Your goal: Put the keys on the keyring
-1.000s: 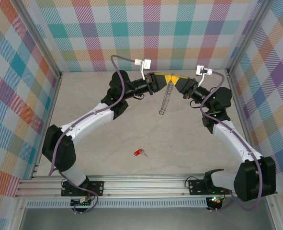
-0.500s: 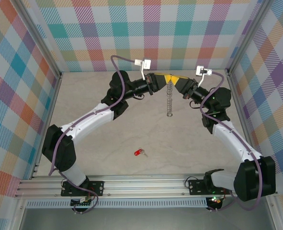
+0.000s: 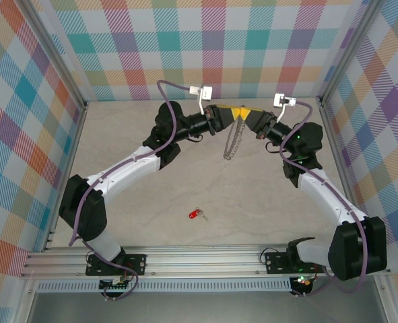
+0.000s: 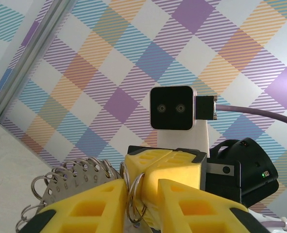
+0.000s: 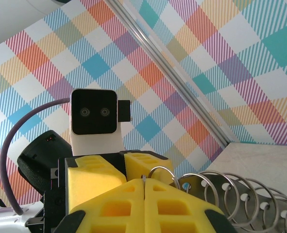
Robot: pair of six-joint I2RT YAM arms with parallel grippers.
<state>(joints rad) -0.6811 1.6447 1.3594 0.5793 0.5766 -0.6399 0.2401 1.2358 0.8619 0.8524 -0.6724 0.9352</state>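
Observation:
The keyring [image 3: 234,142], a string of silver rings with numbered metal tags, hangs above the back of the table between my two grippers. My right gripper [image 3: 245,113] is shut on one ring [image 5: 159,171], with the other rings and tags [image 5: 230,194] trailing to its right. My left gripper [image 3: 228,116] faces it tip to tip. Its yellow fingers [image 4: 92,204] stand a little apart, with two rings [image 4: 133,191] loose in the gap and leaning on the left finger. The key [image 3: 196,214], red-headed and tiny, lies on the table near the front, far from both grippers.
Checked walls [image 3: 212,47] and metal frame rails [image 3: 185,259] enclose the beige table [image 3: 266,202]. Both arms arch over its back half, and each wrist camera sees the other's camera block [image 4: 172,108].
The hanging keyring has swung from slanting left, through straight down, to slanting left again and looking wider. Both grippers stay together at the back; the key has not moved.

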